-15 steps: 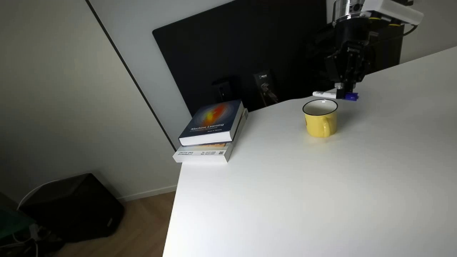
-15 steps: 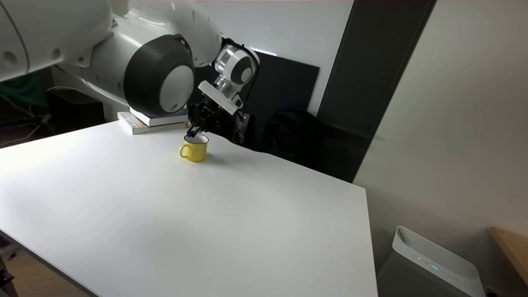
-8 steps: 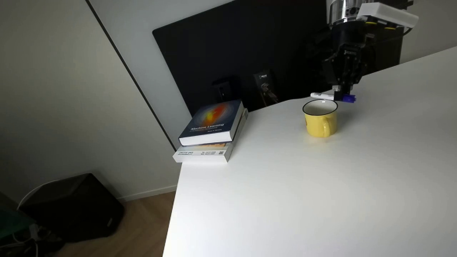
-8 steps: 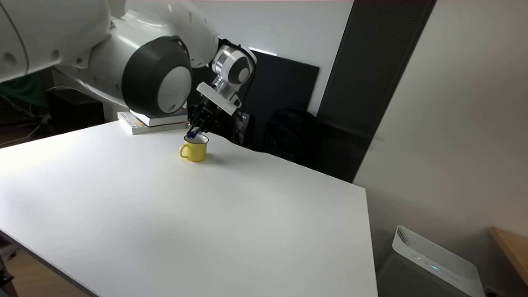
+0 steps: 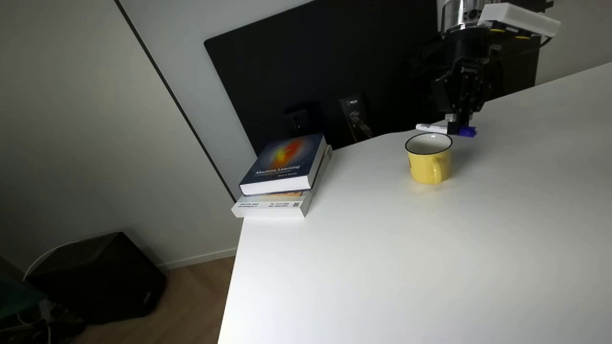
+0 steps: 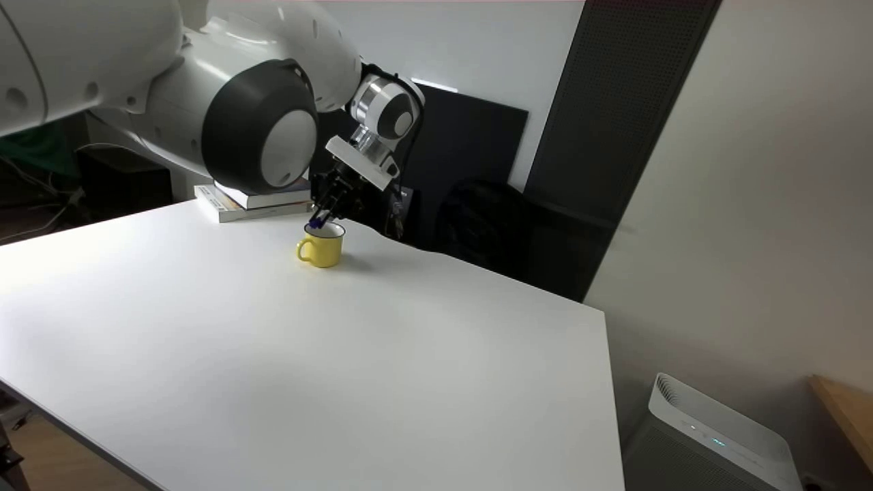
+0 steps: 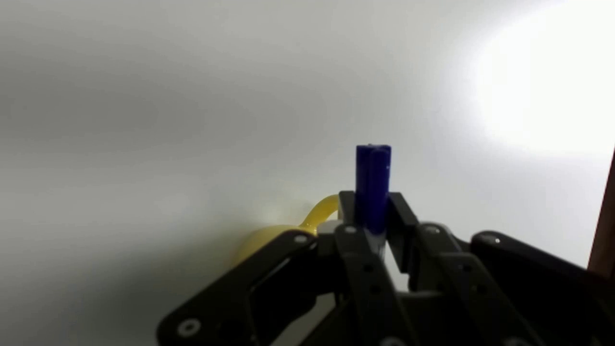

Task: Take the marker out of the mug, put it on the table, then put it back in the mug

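The yellow mug (image 5: 430, 165) with a dark rim stands upright on the white table (image 5: 406, 258); it also shows in an exterior view (image 6: 323, 252) and partly, behind the fingers, in the wrist view (image 7: 262, 240). My gripper (image 5: 455, 127) is shut on the marker (image 5: 431, 128), near its blue-purple cap. The marker lies nearly level in the jaws, its white end pointing left in that exterior view. The gripper holds it by the mug's rim, above table height. In the wrist view the cap (image 7: 373, 178) sticks out between the fingertips; most of the white body is hidden.
A stack of books (image 5: 282, 167) sits at the table's edge, left of the mug in both exterior views. A dark panel (image 5: 334, 71) and a small box (image 5: 355, 117) stand behind the table. The robot's forearm (image 6: 259, 123) reaches over the table's far left.
Over the first half second my gripper and the marker moved slightly left and down, closer to the mug's rim. Since then they have barely moved. The mug stayed in place.
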